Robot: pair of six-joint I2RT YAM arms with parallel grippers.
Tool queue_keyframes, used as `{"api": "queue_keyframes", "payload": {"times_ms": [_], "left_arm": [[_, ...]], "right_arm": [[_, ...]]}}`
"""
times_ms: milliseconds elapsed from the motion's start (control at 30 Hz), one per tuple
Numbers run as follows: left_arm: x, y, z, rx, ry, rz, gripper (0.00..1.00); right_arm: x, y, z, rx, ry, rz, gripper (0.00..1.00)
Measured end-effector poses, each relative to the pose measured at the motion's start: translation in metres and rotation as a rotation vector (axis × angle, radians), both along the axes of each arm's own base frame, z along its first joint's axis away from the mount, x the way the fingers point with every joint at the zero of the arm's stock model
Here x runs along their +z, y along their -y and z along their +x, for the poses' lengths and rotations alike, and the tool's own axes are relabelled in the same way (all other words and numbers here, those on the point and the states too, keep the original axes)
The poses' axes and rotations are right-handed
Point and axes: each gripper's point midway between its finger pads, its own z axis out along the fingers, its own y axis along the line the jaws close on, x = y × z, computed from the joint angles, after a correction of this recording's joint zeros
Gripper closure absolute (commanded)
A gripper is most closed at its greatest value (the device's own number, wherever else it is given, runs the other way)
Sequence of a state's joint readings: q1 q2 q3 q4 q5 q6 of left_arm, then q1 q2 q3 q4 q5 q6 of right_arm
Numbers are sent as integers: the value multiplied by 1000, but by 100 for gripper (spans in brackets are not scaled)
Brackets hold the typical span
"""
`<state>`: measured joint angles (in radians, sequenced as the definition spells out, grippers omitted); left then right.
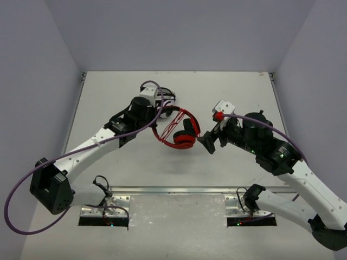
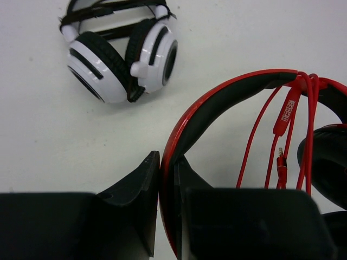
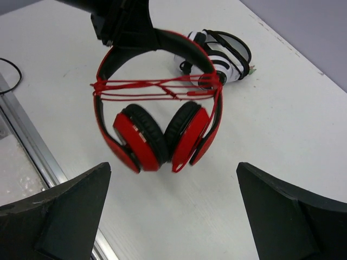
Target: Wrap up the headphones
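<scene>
The red headphones (image 1: pixel 181 132) hang by their headband (image 2: pixel 217 100) from my left gripper (image 2: pixel 167 168), which is shut on the band's left side. Their two ear cups (image 3: pixel 141 135) are folded together, black cushions facing each other, low over the table. The thin red cable (image 3: pixel 157 89) runs in several strands across the band from arm to arm, and its plug (image 2: pixel 281 160) dangles among them. My right gripper (image 3: pixel 173 167) stands wide open just to the right of the ear cups, apart from them, with nothing between its fingers (image 1: pixel 209 143).
The white-and-black headphones (image 2: pixel 119 59) lie on the table just behind the red pair, close to the left wrist (image 1: pixel 147 92). A metal rail (image 1: pixel 179 190) runs along the near table edge. Grey walls close in the left, back and right.
</scene>
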<state>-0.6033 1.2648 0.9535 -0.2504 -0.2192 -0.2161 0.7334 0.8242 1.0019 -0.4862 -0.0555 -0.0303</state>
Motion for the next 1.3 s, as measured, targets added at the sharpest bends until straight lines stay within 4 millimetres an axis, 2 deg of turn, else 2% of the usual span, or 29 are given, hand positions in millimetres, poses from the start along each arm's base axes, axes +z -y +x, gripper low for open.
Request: {"api": "queue_keyframes", "payload": {"times_ms": [167,233,300,333,500,567,633,767,933,1100,1200,1300], "left_arm": [[36,-5,27,27,52,5,100],[45,-10,37,39,69,7,99],[47,-25,48,73,61,3,99],[47,-38,55,109,53,6,100],[48,-133,97,383,20,15,100],[47,-172,106,502,11,13,100],[45,-204,106,617,-1,17,100],[31,-254,96,834,-48,3,100],[10,-288,82,1084,-98,-80,100],[-20,-294,79,1318,-141,-242,100],[-47,-294,78,1454,-178,-308,100],[-74,-296,79,1592,-223,-303,100]], "right_arm": [[5,4,-4,-22,-13,33,1],[7,6,-7,-26,-15,45,1],[8,8,-10,-28,-19,56,1],[9,8,-11,-26,-20,62,1],[16,14,-20,-24,-11,90,1],[17,17,-24,-25,-9,99,1],[19,18,-26,-22,-4,111,1],[15,15,-30,-7,-23,121,1],[0,10,-33,16,-65,113,1],[-1,6,-35,36,-79,117,1],[-1,5,-36,45,-83,121,1],[-1,4,-38,55,-88,124,1]]}}
